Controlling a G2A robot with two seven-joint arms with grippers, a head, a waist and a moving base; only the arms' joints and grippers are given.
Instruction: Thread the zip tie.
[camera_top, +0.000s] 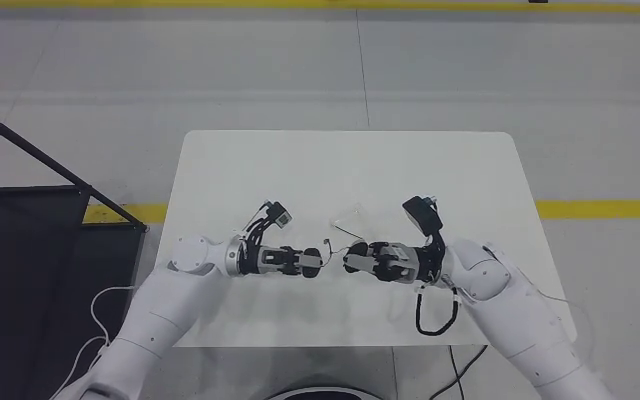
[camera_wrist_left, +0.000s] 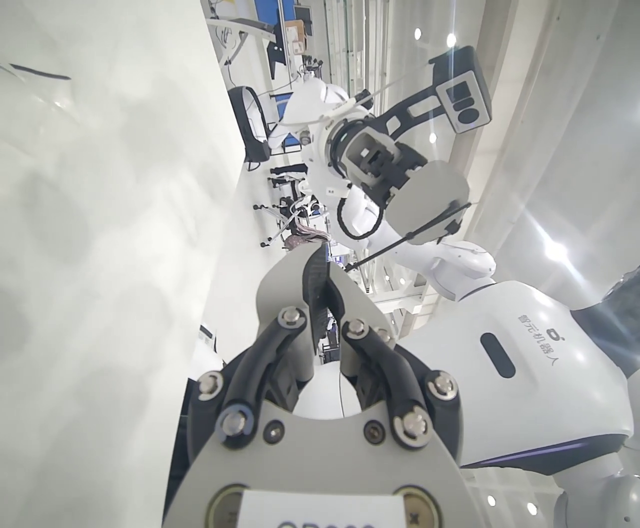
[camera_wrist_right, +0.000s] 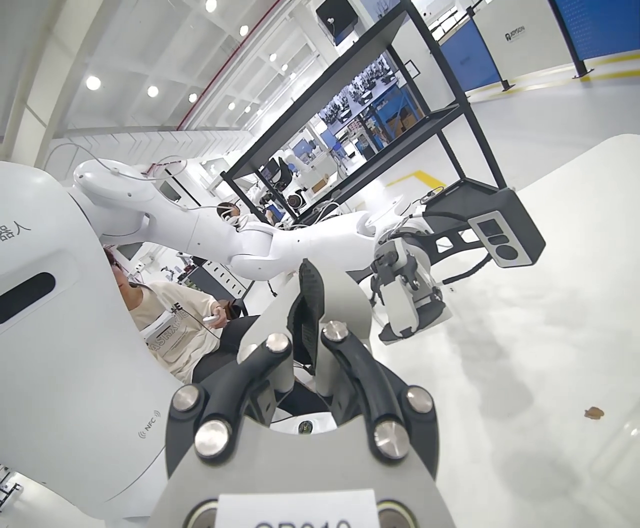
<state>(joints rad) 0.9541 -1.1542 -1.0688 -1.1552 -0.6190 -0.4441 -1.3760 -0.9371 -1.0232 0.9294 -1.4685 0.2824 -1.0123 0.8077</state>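
Observation:
The black zip tie (camera_wrist_left: 400, 243) is a thin strap stretched in the air between my two grippers, and it looks like a fine dark line (camera_top: 337, 248) from above. My left gripper (camera_wrist_left: 320, 265) is shut, and the strap leaves from beside its fingertips. My right gripper (camera_wrist_right: 309, 272) is shut too. Seen from the left wrist, the right gripper (camera_wrist_left: 452, 225) has the strap's far end at its closed tips. Both grippers face each other tip to tip above the middle of the white table (camera_top: 250, 160), the left gripper (camera_top: 318, 260) a short gap from the right gripper (camera_top: 350, 258).
A clear plastic bag (camera_top: 350, 213) lies on the table just beyond the grippers. A small brown scrap (camera_wrist_right: 594, 412) lies on the tabletop. A black rack (camera_top: 40, 240) stands off the table's left edge. A seated person (camera_wrist_right: 175, 320) holds a controller behind the robot.

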